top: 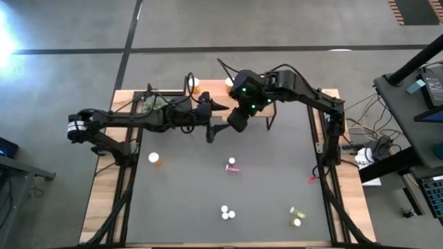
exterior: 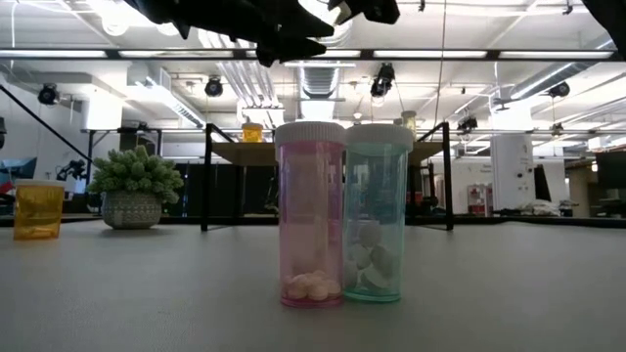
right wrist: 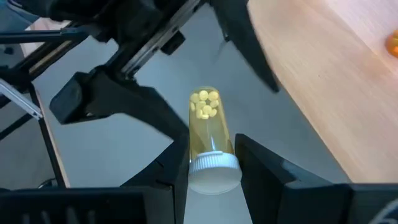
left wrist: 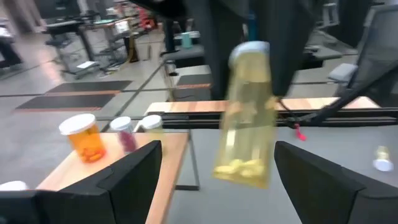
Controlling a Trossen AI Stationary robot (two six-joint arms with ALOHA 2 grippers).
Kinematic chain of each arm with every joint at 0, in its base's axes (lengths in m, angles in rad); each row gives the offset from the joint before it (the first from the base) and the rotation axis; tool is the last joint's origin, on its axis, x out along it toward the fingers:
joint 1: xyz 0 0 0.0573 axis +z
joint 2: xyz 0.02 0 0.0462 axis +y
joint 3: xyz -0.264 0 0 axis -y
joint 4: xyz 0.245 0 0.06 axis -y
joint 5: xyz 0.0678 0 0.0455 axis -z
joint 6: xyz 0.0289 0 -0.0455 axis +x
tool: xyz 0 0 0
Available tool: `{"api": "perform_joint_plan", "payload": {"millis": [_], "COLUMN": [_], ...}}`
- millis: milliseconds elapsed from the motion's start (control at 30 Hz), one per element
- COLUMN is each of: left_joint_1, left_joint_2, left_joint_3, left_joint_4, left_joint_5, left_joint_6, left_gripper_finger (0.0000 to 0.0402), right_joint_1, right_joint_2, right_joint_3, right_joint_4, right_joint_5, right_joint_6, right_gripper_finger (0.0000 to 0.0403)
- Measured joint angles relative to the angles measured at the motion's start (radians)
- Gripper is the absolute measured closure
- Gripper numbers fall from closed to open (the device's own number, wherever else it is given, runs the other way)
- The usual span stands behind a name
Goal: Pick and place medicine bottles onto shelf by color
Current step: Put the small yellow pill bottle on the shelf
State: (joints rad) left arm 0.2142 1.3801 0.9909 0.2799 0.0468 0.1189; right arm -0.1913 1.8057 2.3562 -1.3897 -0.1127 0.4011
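From above, both arms meet over the far middle of the counter [top: 104,200], just in front of the shelf [top: 208,86]. The right gripper [top: 236,119] hangs beside the left gripper [top: 213,123], and the bottle they share is too small to make out here. Loose bottles lie on the dark mat: an orange one [top: 156,159] toward the left edge, a pink one [top: 232,165] mid-counter, and a white-capped trio [top: 226,211] at the near edge.

At counter level, a pink bottle [exterior: 311,215] and a teal bottle [exterior: 378,212] stand upright and touching (likely two of that near trio), with the arms only dark shapes overhead.

The left wrist shows the yellow bottle [left wrist: 247,115] hanging cap-up between this gripper's wide-spread fingers [left wrist: 134,180], touching neither. On the shelf beyond stand an orange bottle [left wrist: 84,137], a pink one [left wrist: 125,132] and a pale one [left wrist: 151,123].

The right wrist shows its fingers [right wrist: 264,171] clamped on the yellow bottle just below the white cap [right wrist: 214,171], body pointing away.

It looks light, rigid and smooth-walled with a few pills inside; a hold on the mid-body should be steadier than on the cap.
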Motion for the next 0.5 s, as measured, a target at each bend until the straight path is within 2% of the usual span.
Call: {"api": "perform_joint_plan", "payload": {"millis": [233,500], "left_joint_1": [-0.001,-0.001], "left_joint_2": [-0.029,-0.028], "left_joint_3": [0.005,0.009], "left_joint_4": [0.006,0.000], "left_joint_5": [-0.004,0.000], "left_joint_6": [-0.001,-0.006], "left_gripper_finger": [0.0120,0.0187], "right_joint_1": [0.000,-0.001], "right_joint_2": [0.000,0.000], "right_joint_3": [0.000,0.000], "right_joint_4": [0.001,0.005], "right_joint_5": [0.000,0.001], "right_joint_6": [0.000,-0.001], "right_gripper_finger": [0.0296,0.0296]}}
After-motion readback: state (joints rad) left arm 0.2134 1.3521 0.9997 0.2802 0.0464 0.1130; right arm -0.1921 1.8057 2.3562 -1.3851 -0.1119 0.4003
